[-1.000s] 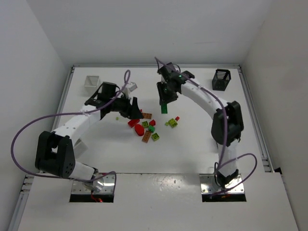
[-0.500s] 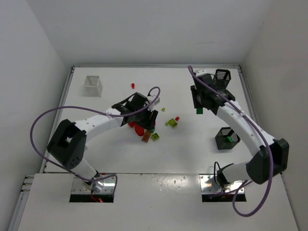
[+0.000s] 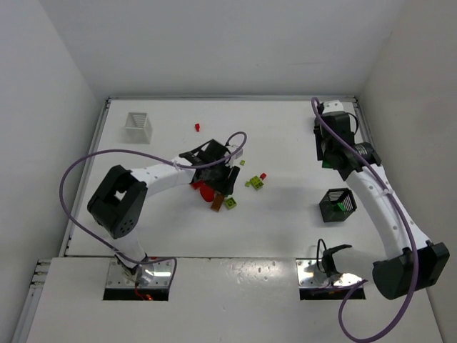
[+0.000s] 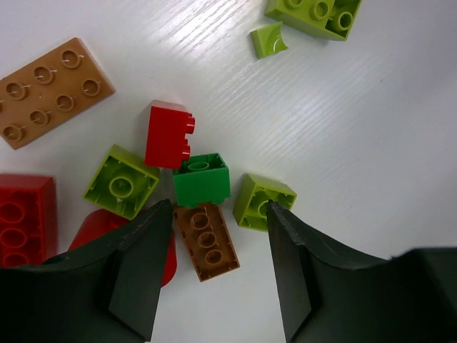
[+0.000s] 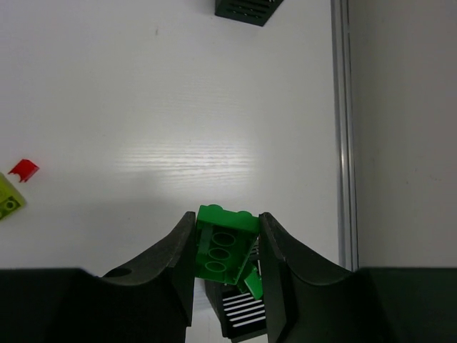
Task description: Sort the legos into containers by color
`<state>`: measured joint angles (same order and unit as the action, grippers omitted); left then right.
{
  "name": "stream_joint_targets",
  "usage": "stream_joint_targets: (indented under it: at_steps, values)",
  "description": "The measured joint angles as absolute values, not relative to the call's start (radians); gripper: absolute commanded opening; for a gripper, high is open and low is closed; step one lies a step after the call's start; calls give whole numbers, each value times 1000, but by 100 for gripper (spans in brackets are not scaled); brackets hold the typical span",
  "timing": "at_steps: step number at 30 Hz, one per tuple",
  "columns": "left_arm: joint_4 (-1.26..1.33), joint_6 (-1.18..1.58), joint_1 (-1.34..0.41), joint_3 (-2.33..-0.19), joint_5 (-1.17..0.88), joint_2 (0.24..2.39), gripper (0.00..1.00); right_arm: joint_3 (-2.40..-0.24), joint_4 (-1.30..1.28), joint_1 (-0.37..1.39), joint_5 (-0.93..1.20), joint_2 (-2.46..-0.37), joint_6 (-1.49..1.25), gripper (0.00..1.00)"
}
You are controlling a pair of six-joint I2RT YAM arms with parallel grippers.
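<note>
Legos (image 3: pixel 207 191), small hard plastic bricks in red, green, yellow-green and orange-brown, lie clustered at mid worktop (image 3: pixel 285 221). They look light, rigid and slick, so I would pinch each across two flat sides, not the studs. The left tool (image 4: pixel 219 207) hangs released over the cluster, fingers (image 4: pixel 139 271) straddling a loose green brick (image 4: pixel 202 179). The right tool (image 5: pixel 226 225) grasps a second green brick (image 5: pixel 218 251) by its sides, aloft, with a black basket (image 5: pixel 239 314) showing just beneath it.

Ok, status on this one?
Left gripper open over lego pile. Right gripper shut on green brick, over black basket. Nothing in the way.
</note>
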<state>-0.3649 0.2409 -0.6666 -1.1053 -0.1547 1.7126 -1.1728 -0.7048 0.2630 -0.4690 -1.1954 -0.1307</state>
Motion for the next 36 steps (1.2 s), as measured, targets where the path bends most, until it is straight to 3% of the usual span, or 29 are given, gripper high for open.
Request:
stream_joint_targets:
  at_steps: [12,17,21,24,36]
  values:
    - [-365,244,-680,-1137,-164,1804,59,-1091,-771,152,-464,-1133,-90,0]
    - [-366,244,-685,-1150,-164,1822,45,-1010,-757,111,-438,-1114,-74,0]
    - [-366,243,-689,-1164,-167,1827,27,-944,-750,86,-424,-1099,-66,0]
    - [-364,241,-691,-1169,-171,1832,20,-931,-745,68,-413,-1099,-60,0]
    - [-368,232,-693,-1195,-225,1840,16,-931,-744,10,-334,-1103,-44,0]
